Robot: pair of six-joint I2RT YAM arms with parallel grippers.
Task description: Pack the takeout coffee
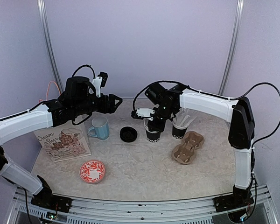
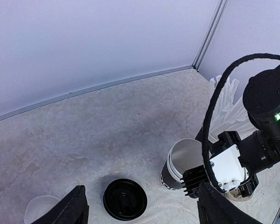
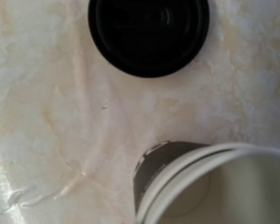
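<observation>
The cup with straws stands just beside the open cup on its right, and the right gripper sits over its rim. On its left a bare strip of table separates it from the lid, and the near side is open.

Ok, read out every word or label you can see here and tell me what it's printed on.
"OMO": white letters low on the small black paper cup, probably part of a longer word.
"CO": low on the black paper cup holding white straws, also partial.
"Cream", roughly: script on the illustrated booklet; the rest is too small.
Nothing readable on the round black plastic lid.
</observation>
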